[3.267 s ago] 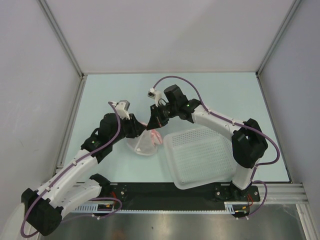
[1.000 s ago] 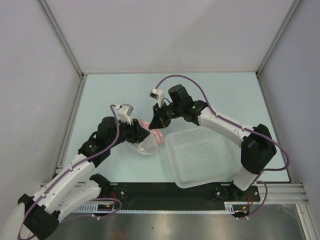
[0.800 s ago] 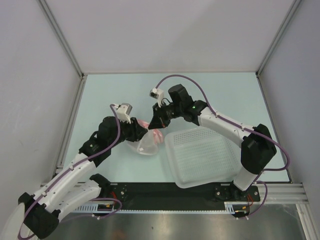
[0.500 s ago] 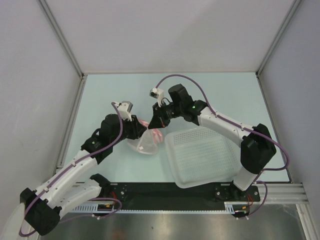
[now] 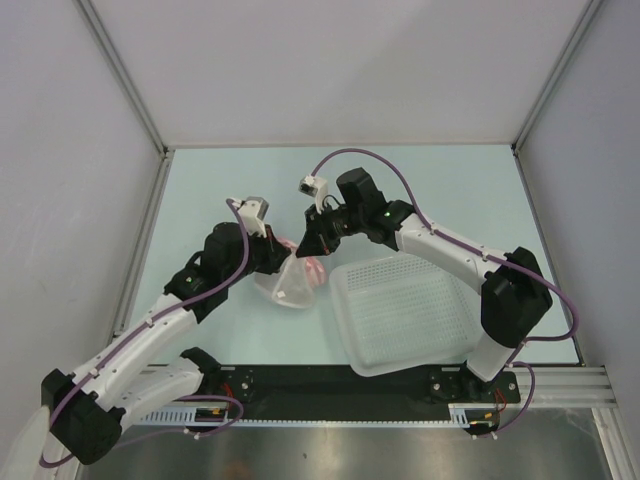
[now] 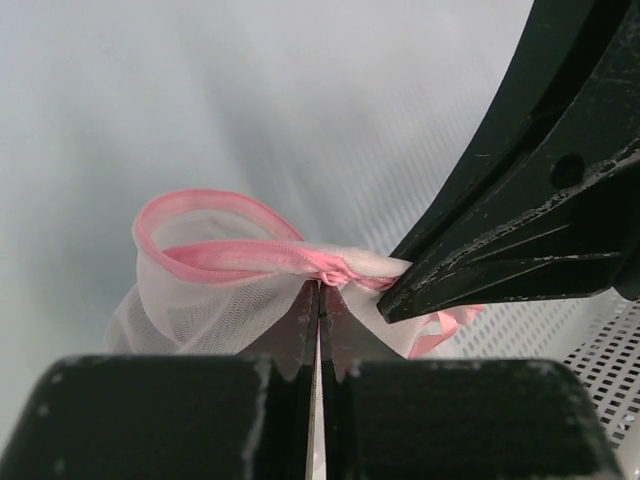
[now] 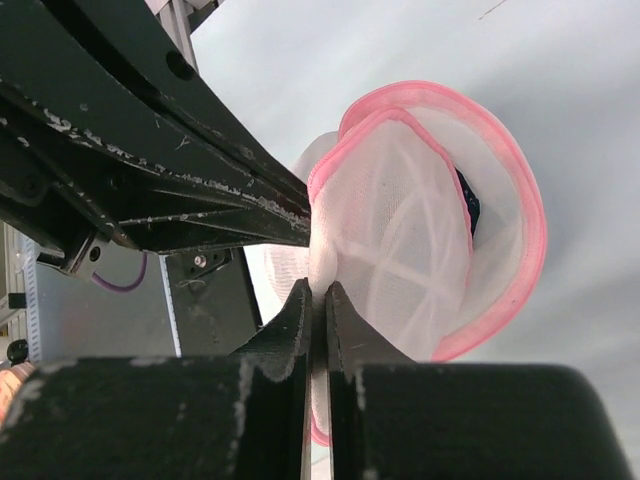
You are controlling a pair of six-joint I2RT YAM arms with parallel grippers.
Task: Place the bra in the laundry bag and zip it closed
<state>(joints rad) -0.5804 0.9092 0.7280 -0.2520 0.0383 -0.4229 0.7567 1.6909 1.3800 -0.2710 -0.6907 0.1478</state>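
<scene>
Pinching the laundry bag (image 7: 420,235), white mesh with pink trim: left gripper (image 6: 320,296) and right gripper (image 7: 320,291), each clamped on its rim, tips close together. Bra (image 7: 466,208): dark sliver inside bag. Perforated white basket (image 5: 400,312) just beside.

The laundry bag (image 7: 420,250) is white mesh trimmed pink; the basket (image 5: 405,310) is white, perforated.

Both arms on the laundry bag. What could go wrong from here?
1. The left gripper and right gripper pinch the laundry bag almost at one spot; their fingers may collide if pulled.
2. Each holds only a thin fold of mesh, which may slip or tear.
3. A dark bit, likely the bra, shows at the rim gap and may slide out.
</scene>
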